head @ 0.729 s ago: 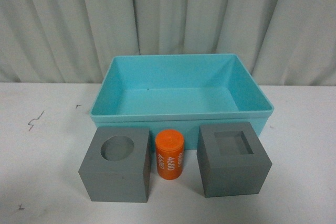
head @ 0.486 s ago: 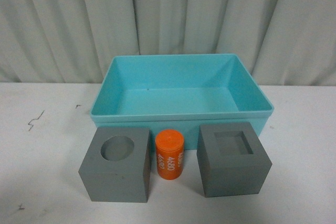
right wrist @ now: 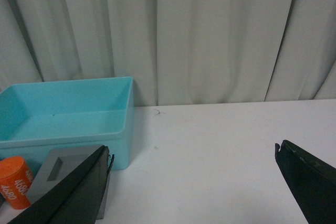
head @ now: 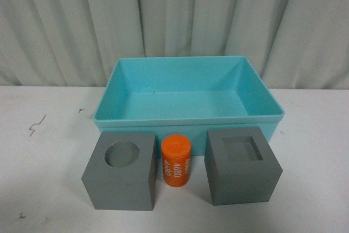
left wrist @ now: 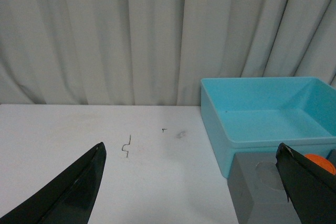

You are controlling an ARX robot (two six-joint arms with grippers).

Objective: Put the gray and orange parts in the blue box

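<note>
Looking at the front cam, you've got the blue box [head: 188, 118] at back-centre of the white table [head: 49, 156], long side toward the robot, pale curtain [head: 174, 15] behind it. All 3 parts are outside the box, in a row on the table just in front of its near wall. L to R: gray cube w/ round hole [head: 121, 181], orange cylinder [head: 175, 163], gray cube w/ square recess [head: 242, 175]. Both cubes sit w/ the hole/recess face up. Cylinder stands upright, "4680" in white down its side, tucked just beside the round-hole cube, can't tell if they touch. There's a small visible gap to the square-recess cube. That cube is turned slightly vs the box edge, and its back edge is close to the box wall, contact unclear.

On the wrist cams, the left gripper [left wrist: 190, 150] has its fingers spread wide w/ only table between them. It's off to the left of the box, w/ the round-hole cube and a sliver of the cylinder showing by one finger. The right gripper [right wrist: 191, 149] is the same, fingers wide apart and holding nothing, off to the right of the box, w/ the square-recess cube and cylinder by one finger.

You'll also see a few dark pen marks [head: 35, 125] on the table left of the box
</note>
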